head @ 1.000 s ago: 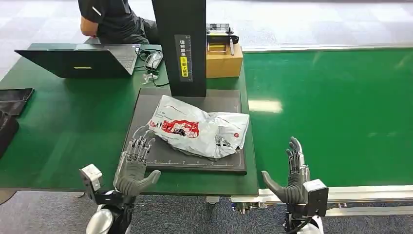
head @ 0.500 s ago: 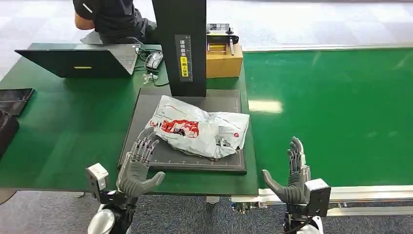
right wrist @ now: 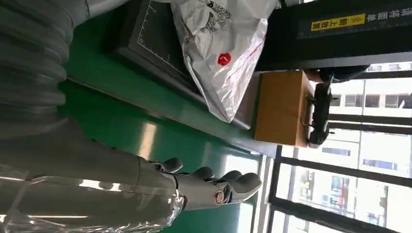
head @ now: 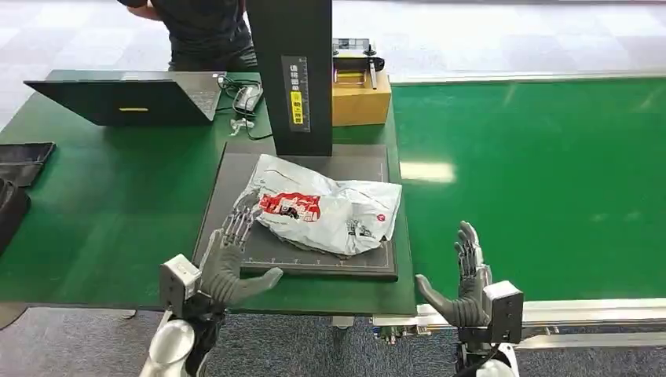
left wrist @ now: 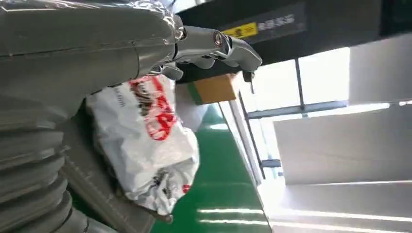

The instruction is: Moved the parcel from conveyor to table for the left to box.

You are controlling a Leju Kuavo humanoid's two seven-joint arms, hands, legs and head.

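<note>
While the white plastic parcel [head: 322, 206] lies crumpled on the dark gridded mat [head: 228, 188] on the green table [head: 102, 196], at the foot of the black scanner column [head: 292, 71], the green conveyor [head: 542, 173] to the right carries nothing — so the transfer half of the task appears not yet done. Left hand [head: 230, 259]: fingers spread, holding nothing, fingertips at the parcel's near-left edge; contact cannot be confirmed. Right hand [head: 465, 279]: open and empty, raised at the conveyor's near edge, well apart from the parcel. Remaining, by judgement — the left hand must grasp the parcel and box it. A person [head: 200, 27] stands beyond the laptop [head: 126, 98].
</note>
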